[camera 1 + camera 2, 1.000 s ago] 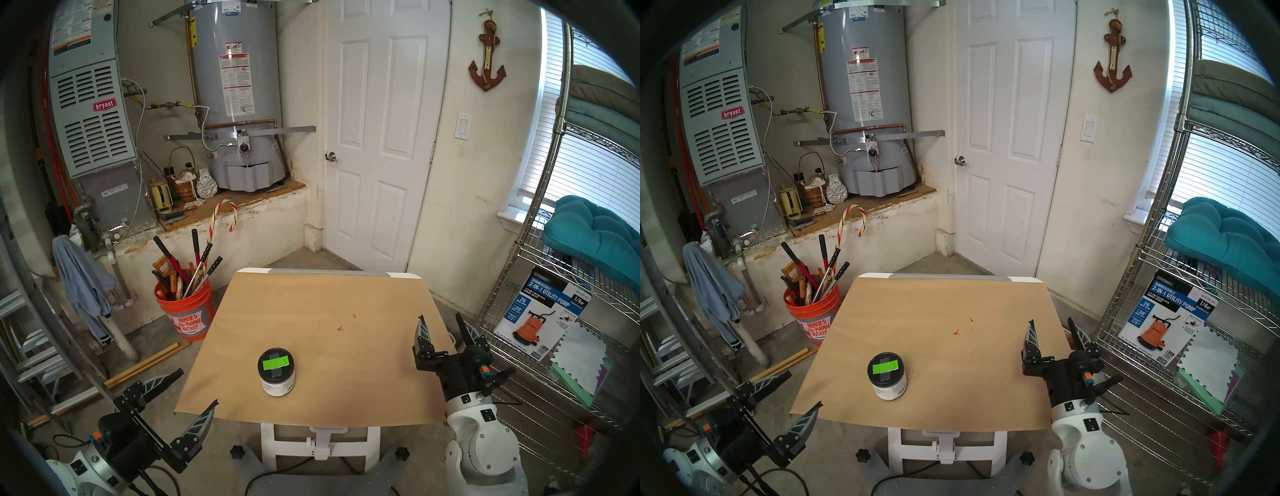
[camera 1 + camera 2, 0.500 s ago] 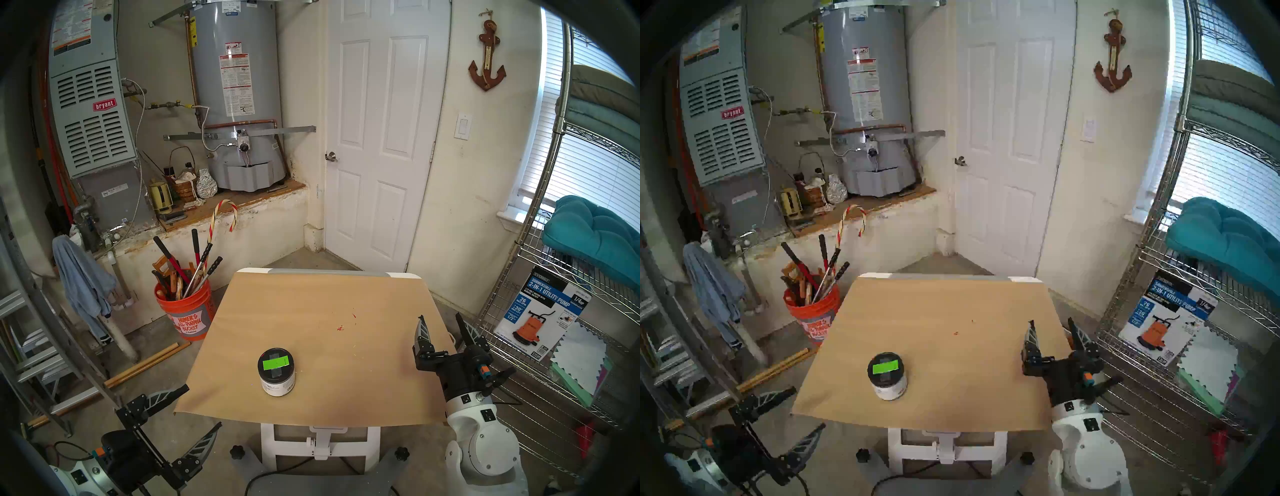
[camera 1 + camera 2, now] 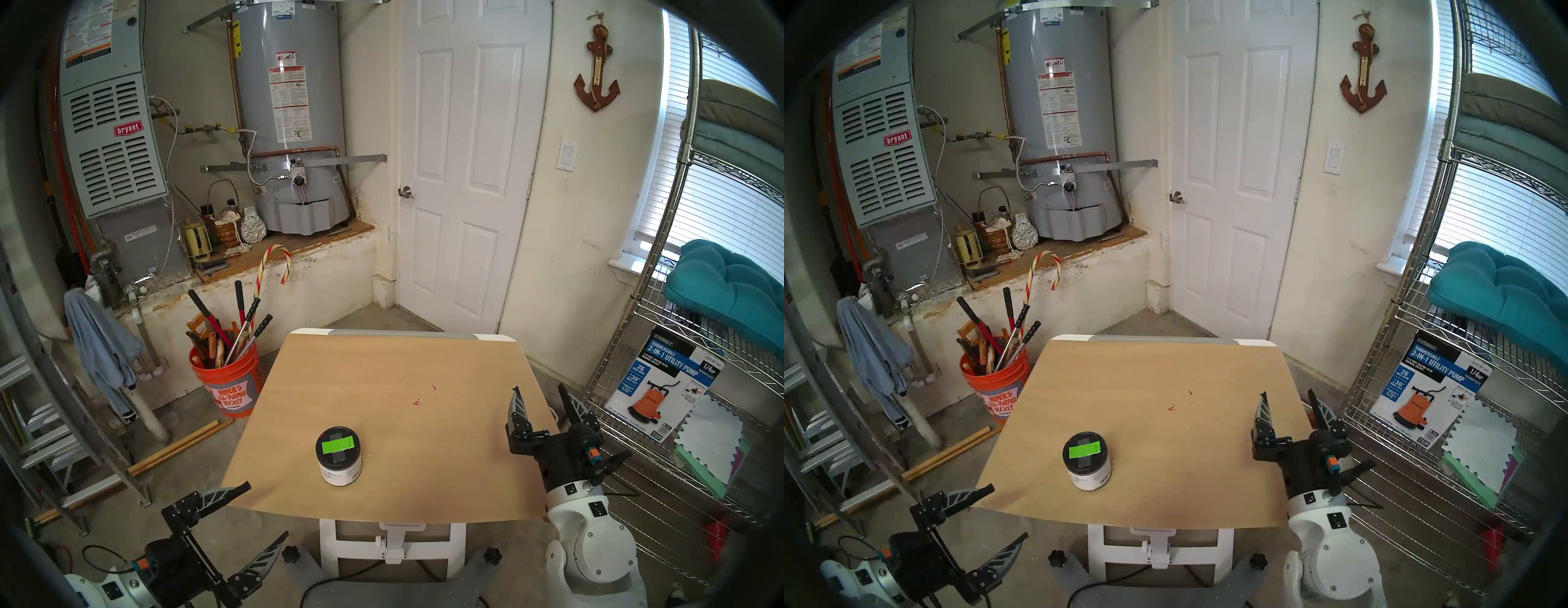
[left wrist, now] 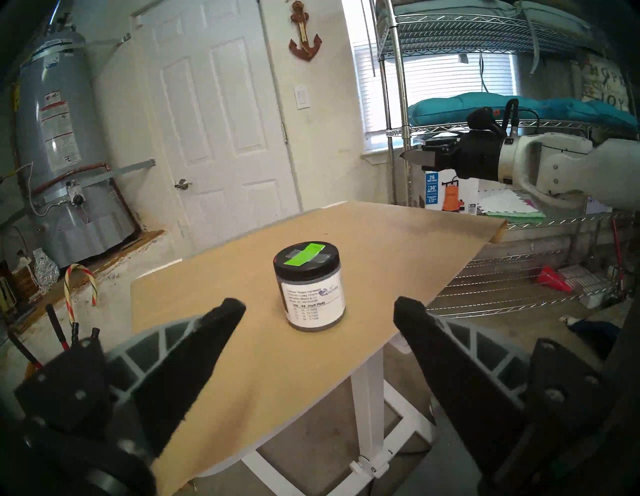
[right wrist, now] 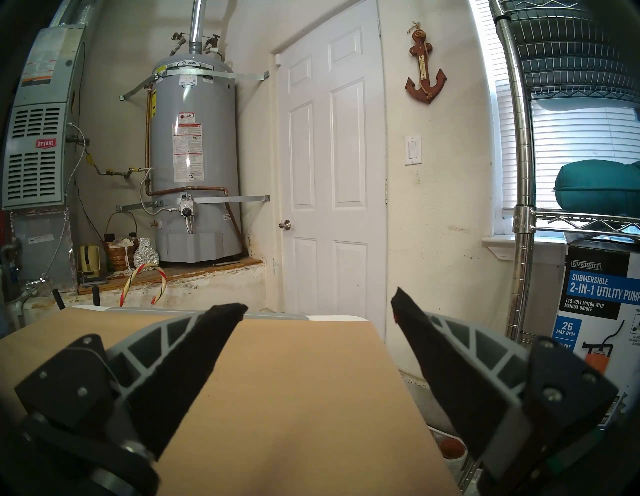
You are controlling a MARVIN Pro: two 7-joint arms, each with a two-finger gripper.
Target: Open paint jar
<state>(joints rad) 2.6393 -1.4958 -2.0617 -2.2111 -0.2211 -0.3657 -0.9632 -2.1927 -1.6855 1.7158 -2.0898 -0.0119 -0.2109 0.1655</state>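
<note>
The paint jar (image 3: 338,456) (image 3: 1087,462) stands upright on the tan table (image 3: 403,373), near its front-left part. Its black lid, with grey tape and a green rectangle, is on. My left gripper (image 3: 266,510) (image 3: 1009,511) is open, just off the table's near-left corner and short of the jar. In the left wrist view the jar (image 4: 310,285) sits centred beyond the spread fingers of that gripper (image 4: 319,306), touching neither. My right gripper (image 3: 539,387) (image 5: 318,301) is open and empty over the table's right edge, far from the jar.
An orange bucket (image 3: 225,378) of long-handled tools stands on the floor left of the table. A ladder (image 3: 42,424) leans further left. A wire shelf (image 3: 679,403) with a pump box stands close on the right. Small red paint specks (image 3: 418,401) mark the tabletop.
My left gripper has shifted right and nearer to me along the table's near-left corner, still open. The jar and the right arm have not moved.
</note>
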